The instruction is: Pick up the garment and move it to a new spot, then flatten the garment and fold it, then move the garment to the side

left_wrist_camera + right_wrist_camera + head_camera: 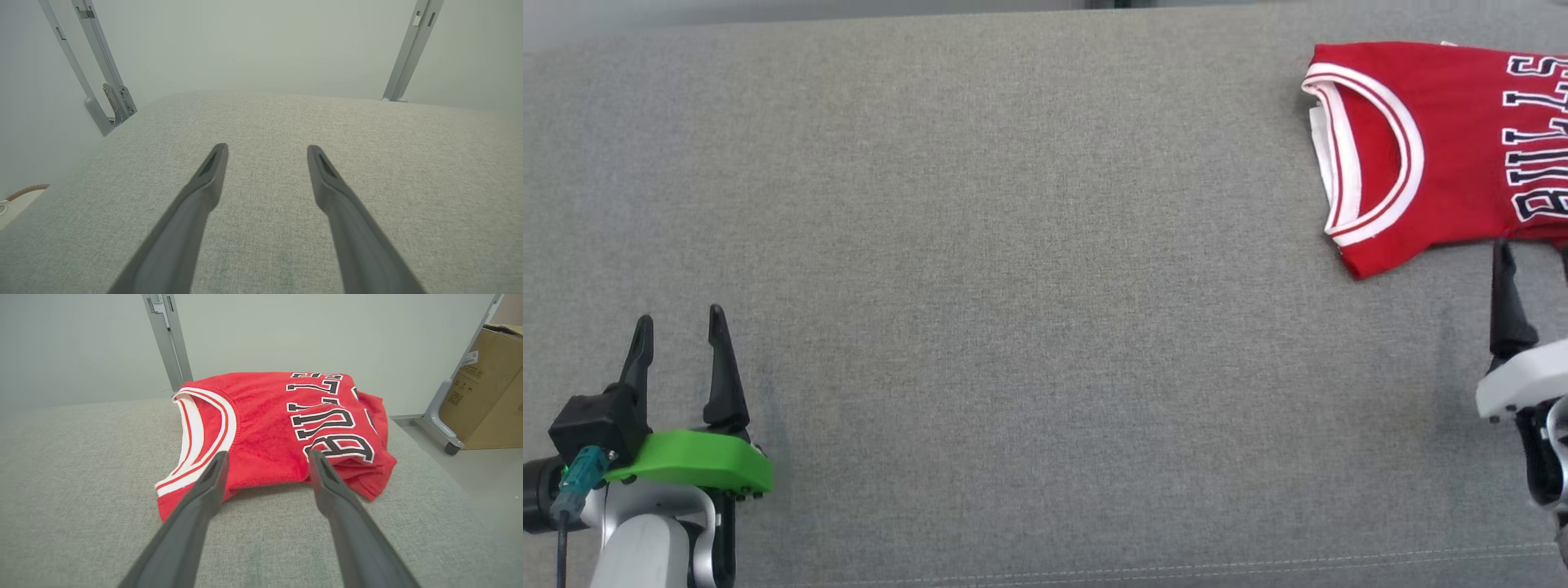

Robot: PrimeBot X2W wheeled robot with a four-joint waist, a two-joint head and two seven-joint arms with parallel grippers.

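The garment point(1437, 155) is a red jersey with white-and-red trim and black-and-white lettering. It lies folded at the far right of the grey fabric surface point(1029, 286). My right gripper point(1535, 255) stands open just short of its near edge, empty. In the right wrist view the garment point(265, 416) lies right past that gripper point(267, 457), whose fingertips point(220, 459) reach its near hem. Over bare fabric at the lower left, my left gripper point(680, 318) is open and empty; in its own wrist view the left gripper point(267, 150) has nothing between its fingers.
Grey metal frame posts point(104, 69) stand behind the surface against a pale wall. A cardboard box point(486, 388) sits on the floor beyond the surface's right edge, next to a wheeled frame leg point(443, 428). A seam runs along the surface's front edge point(1176, 567).
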